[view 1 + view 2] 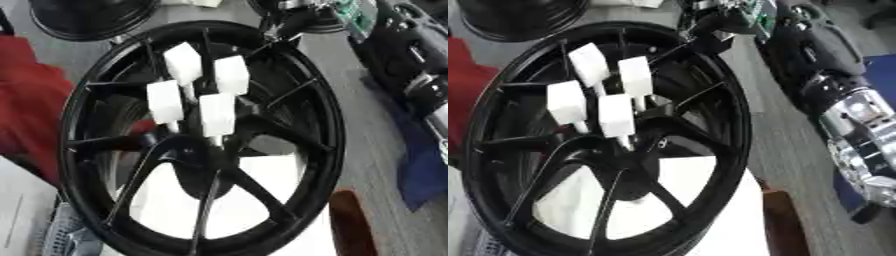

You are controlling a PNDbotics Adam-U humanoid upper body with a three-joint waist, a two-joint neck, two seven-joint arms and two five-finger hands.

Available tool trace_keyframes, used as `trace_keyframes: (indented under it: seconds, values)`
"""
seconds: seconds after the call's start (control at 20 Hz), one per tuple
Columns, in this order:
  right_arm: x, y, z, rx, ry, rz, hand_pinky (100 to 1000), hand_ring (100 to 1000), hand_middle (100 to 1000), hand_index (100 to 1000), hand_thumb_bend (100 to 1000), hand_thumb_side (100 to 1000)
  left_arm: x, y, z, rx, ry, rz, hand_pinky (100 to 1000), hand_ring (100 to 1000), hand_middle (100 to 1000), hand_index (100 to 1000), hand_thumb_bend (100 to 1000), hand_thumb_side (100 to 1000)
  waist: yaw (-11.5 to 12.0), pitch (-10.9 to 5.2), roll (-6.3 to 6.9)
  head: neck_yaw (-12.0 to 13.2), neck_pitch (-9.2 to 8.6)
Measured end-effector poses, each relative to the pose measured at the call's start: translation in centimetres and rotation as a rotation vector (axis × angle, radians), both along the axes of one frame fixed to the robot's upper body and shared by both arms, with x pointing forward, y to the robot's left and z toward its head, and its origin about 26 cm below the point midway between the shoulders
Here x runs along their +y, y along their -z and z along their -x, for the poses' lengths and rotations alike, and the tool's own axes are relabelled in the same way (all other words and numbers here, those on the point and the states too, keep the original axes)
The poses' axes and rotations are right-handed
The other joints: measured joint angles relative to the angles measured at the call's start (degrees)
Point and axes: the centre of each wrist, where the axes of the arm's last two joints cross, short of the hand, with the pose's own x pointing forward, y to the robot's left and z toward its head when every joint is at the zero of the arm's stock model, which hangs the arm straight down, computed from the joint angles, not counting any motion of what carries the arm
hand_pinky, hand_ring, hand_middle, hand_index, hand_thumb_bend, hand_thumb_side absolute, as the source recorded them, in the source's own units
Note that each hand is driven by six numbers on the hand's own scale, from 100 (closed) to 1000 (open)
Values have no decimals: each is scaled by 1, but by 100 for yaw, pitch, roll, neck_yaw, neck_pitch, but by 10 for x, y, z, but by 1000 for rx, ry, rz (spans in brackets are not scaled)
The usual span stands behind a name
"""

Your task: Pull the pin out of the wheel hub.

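Wheel hub point(206, 150) lies flat, close to camera, w/ four white pins point(616, 116) sticking out of its centre. None gripped yet, so approach step. Right hand point(710, 37) sits at far rim; fingers can't tell. Next: reach to one pin (both eye views show forearm).

Right arm reaching up the right side

The right arm point(842, 115), black with silver joints, stretches toward the top; its hand point(715, 30) shows there, fingers not clear.
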Motion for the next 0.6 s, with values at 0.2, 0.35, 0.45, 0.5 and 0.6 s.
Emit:
trace_keyframes:
  seconds: [0.2, 0.35, 0.45, 0.5, 0.6]
  values:
    - [-9, 1, 1, 35, -15, -38, 889, 835, 820, 901, 100, 769, 1, 1, -1, 8, 1, 2, 820, 843, 799, 897, 229, 883, 0, 0, -20, 37, 29]
    - [-10, -1, 3, 42, -42, -71, 891, 834, 820, 904, 100, 696, 1, 1, -1, 8, 5, 2, 821, 844, 799, 897, 229, 882, 0, 0, -19, 42, 50]
    - [-5, -6, 6, 34, -69, -102, 891, 834, 820, 903, 100, 663, 1, 1, -1, 9, 6, 1, 821, 844, 799, 897, 229, 882, 1, 0, -20, 40, 75]
    - [-2, -11, 8, 22, -87, -116, 891, 832, 818, 902, 100, 644, 1, 1, -1, 9, 7, 1, 821, 844, 799, 897, 230, 881, 2, 0, -23, 40, 76]
    - [6, -22, 14, -12, -123, -143, 891, 830, 817, 903, 100, 621, 1, 2, -1, 11, 8, 1, 821, 844, 799, 896, 230, 880, 2, 0, -29, 42, 76]
